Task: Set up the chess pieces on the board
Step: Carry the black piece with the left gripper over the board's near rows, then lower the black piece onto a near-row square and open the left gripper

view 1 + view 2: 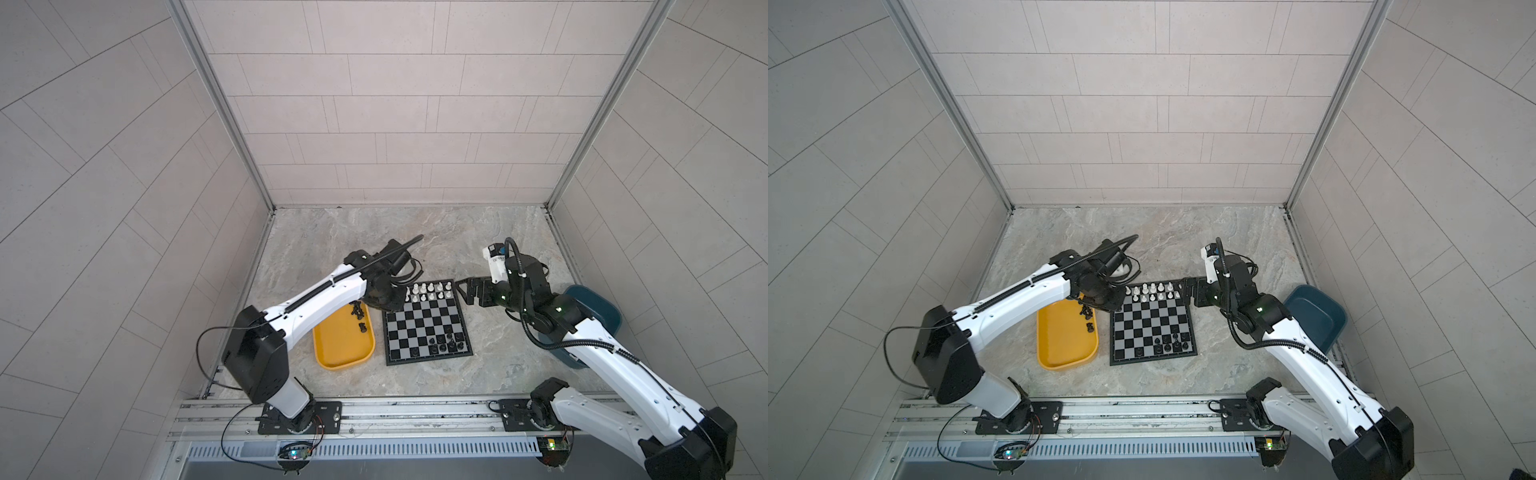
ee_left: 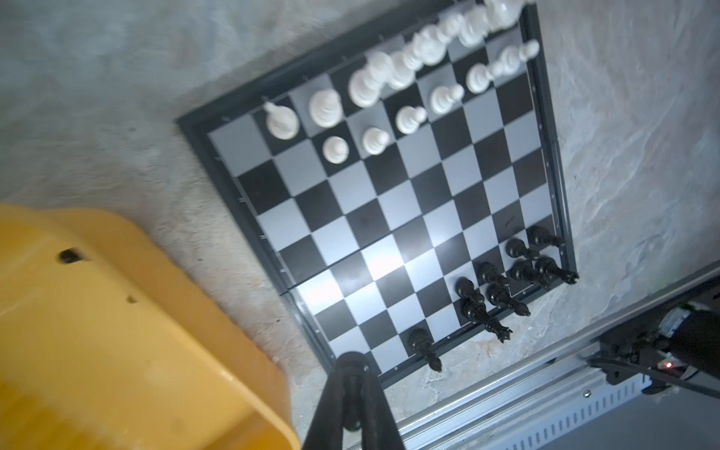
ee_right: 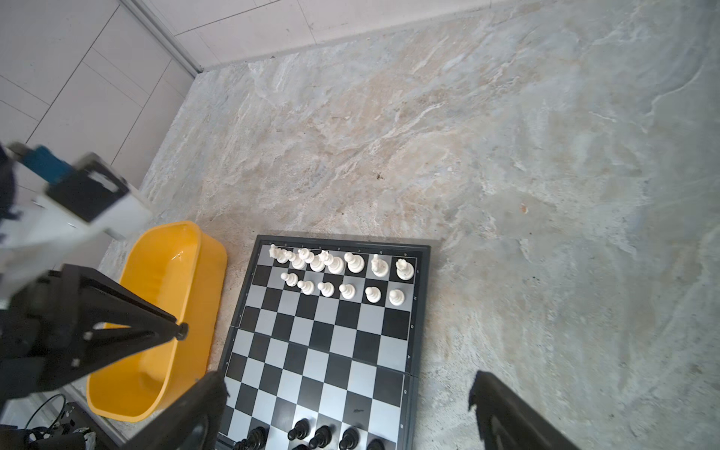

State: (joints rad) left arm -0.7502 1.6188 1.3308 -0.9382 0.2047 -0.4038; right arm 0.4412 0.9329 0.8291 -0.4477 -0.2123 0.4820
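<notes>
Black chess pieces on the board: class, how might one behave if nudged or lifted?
Probably tips easily: each black chess piece stands tall on a narrow base. Likely light, being smaller than a square of the board. Its glossy sheen suggests a slippery grip.

- I saw a yellow tray (image 1: pixel 340 351) lying flat on the left part of the marble tabletop (image 1: pixel 415 245).
- I noted a dark blue bin (image 1: pixel 598 309) at the right edge, well apart from the tray.
- Pale tiled walls (image 1: pixel 395 124) enclosed three sides.
- An aluminium rail (image 1: pixel 415 409) ran along the front.
</notes>
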